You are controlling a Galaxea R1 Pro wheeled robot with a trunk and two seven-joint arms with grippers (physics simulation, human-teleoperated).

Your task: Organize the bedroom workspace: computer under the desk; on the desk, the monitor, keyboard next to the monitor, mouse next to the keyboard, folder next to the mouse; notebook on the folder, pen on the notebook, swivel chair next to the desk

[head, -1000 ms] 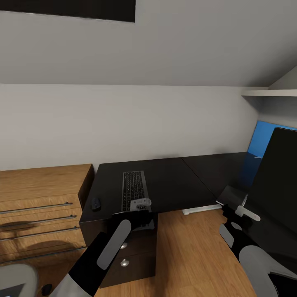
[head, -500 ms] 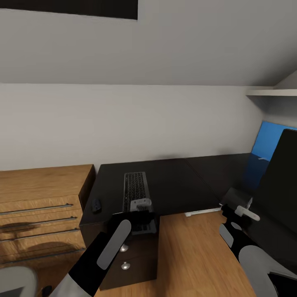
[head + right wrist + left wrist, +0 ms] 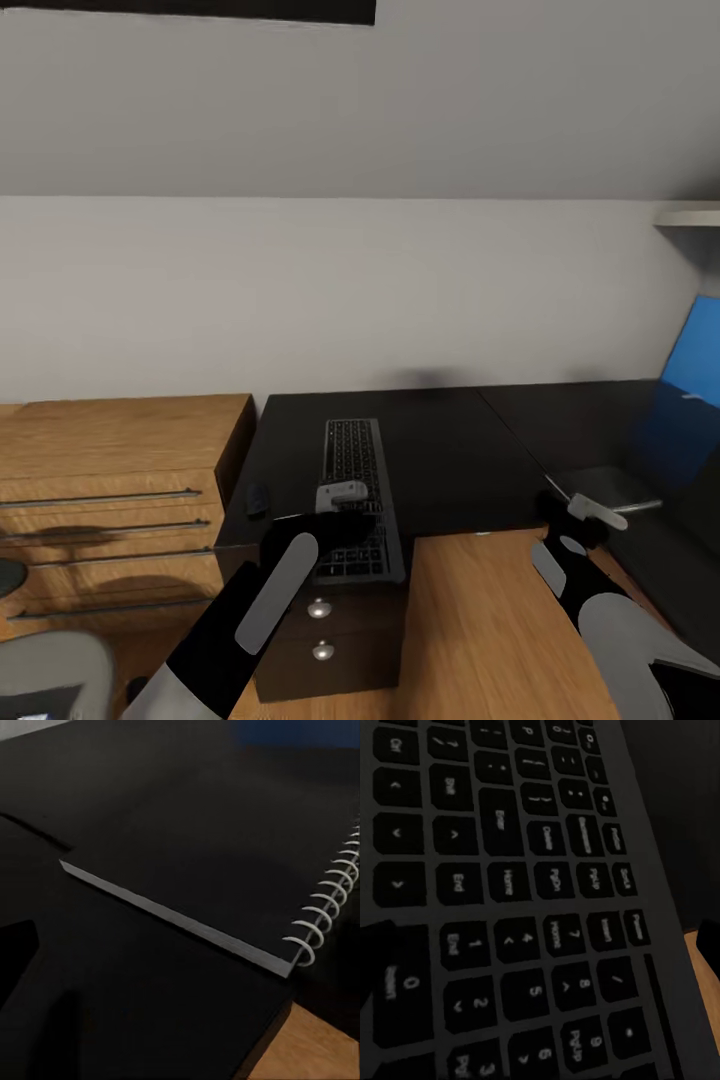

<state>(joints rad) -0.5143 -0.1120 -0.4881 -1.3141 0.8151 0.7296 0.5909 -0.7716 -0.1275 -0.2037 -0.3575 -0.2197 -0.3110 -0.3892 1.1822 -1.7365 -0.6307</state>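
The long L-shaped desk with a matte black top [image 3: 450, 460] runs along the grey sloped wall [image 3: 360, 290], with a blue back panel [image 3: 695, 350] at the head view's right edge. Just beside the desk stands the oak drawer unit with bar handles [image 3: 110, 490], its 4 bars stacked one above another.

On the desk lies the slim long keyboard with a silver-grey frame and rows of small dark keys [image 3: 355, 470], its near end reaching the desk's front edge. In the left wrist view the keys [image 3: 532, 907] are close enough to read: Enter, Delete, Home, End, PgUp, PgDn, Pause, Insert and the numerals 0 to 9.

In the right wrist view, a thin dark book with white spiral binding [image 3: 225, 877] lies flat on the desk — likely the notebook — near the desk's front edge.

The small black rounded mouse [image 3: 258, 497] sits on the desk just beside the keyboard, apart from it.

The left tool [image 3: 345, 500] hovers over the keyboard's near end; the right tool [image 3: 590, 512] is over the desk's right wing. For both, I cannot tell how far the fingers stand apart.
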